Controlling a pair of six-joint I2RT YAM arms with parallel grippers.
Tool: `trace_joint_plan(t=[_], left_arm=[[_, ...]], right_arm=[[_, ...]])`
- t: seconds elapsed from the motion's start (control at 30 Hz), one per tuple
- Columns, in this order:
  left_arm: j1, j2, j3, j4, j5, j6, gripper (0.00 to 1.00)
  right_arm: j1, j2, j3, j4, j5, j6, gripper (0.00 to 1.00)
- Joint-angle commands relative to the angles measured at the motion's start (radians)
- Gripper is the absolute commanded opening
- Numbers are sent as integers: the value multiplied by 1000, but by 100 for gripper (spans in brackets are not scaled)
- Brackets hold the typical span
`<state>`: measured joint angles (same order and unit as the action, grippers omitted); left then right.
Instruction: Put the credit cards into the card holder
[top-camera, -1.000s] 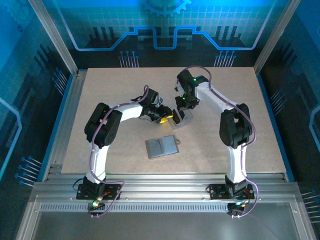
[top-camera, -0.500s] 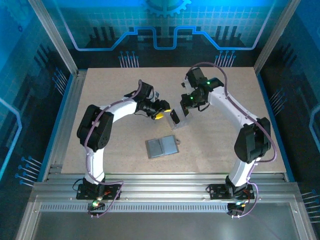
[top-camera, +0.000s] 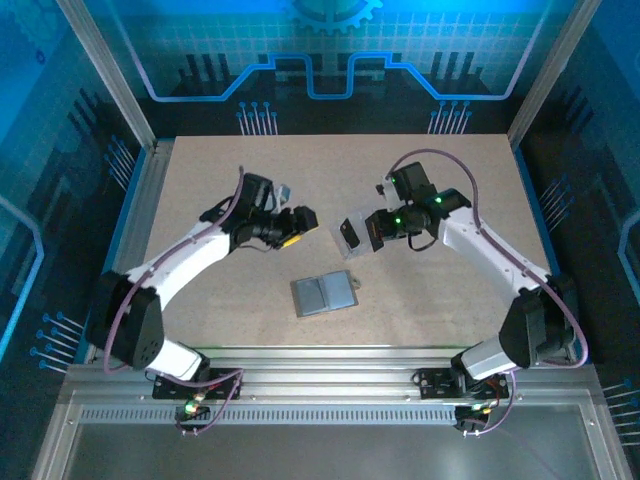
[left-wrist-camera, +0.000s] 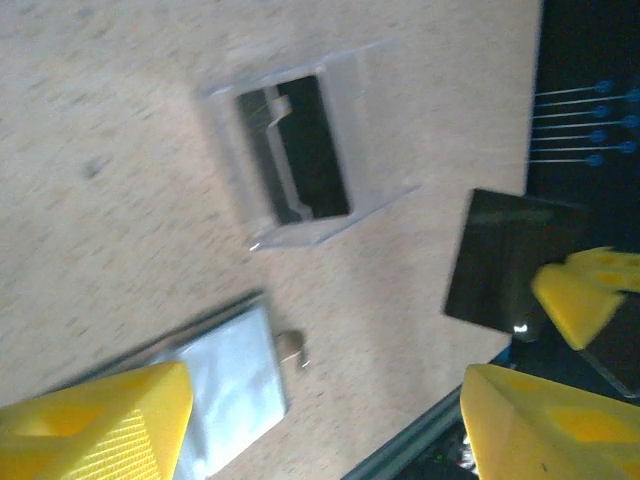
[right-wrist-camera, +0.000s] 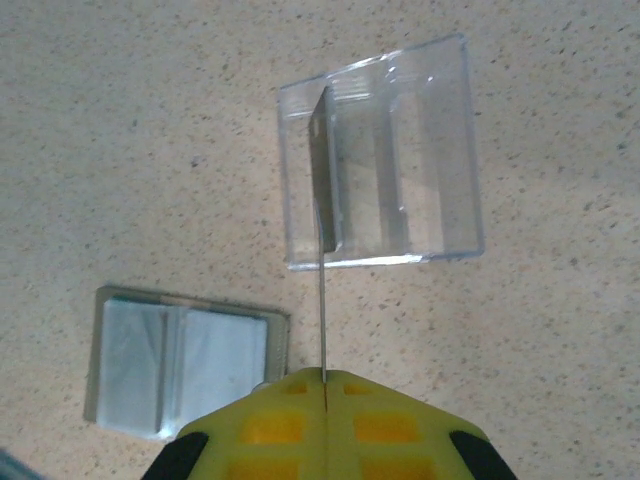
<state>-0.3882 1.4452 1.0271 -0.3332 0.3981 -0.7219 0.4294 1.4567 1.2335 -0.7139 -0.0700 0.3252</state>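
Top external view, contents listed by size.

1. Worktop (top-camera: 200, 180): tan speckled board inside a metal frame, carrying the clear plastic box and the card holder.
2. Left arm: reaches from the near-left corner toward the centre. Left gripper (top-camera: 303, 222): yellow fingers (left-wrist-camera: 95, 425) spread wide apart with nothing between them, held above the board left of centre.
3. Right arm: reaches from the near-right corner toward the centre. Right gripper (top-camera: 362, 231): fingers pressed together on a black card, facing the left gripper, with a gap between the two.
4. Clear plastic box (right-wrist-camera: 380, 150): open-fronted, resting on the board about the centre, farther from the near edge than the card holder. The left wrist view shows something dark inside it; what it is cannot be told.
5. Card holder (top-camera: 323, 294): flat grey-silver case, lying opened out into two panels, near the middle of the near edge, between the two arms. No gripper touches it. A small tab (left-wrist-camera: 292, 347) sticks out of one side.
6. Black card (left-wrist-camera: 500, 260): pinched at one edge by the right gripper, held clear of the board near the clear plastic box. The right wrist view shows it edge-on as a thin line.
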Motion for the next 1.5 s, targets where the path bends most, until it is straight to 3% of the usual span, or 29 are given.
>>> trace_joint_plan(t=[0.0, 0.27, 0.63, 1.17, 1.47], left_arm=[[-4, -89, -111, -87, -100, 37, 75], [-124, -123, -224, -156, -294, 53, 80], [-261, 94, -199, -81, -362, -8, 77], [-273, 135, -250, -42, -380, -58, 62], [-273, 154, -258, -33, -374, -60, 60]], right_arm=[[30, -50, -77, 129, -77, 51, 0], [95, -76, -315, 469, -197, 162, 0], [176, 25, -449, 731, -252, 267, 0], [203, 106, -512, 882, -278, 362, 0], [207, 133, -533, 907, -270, 396, 0]])
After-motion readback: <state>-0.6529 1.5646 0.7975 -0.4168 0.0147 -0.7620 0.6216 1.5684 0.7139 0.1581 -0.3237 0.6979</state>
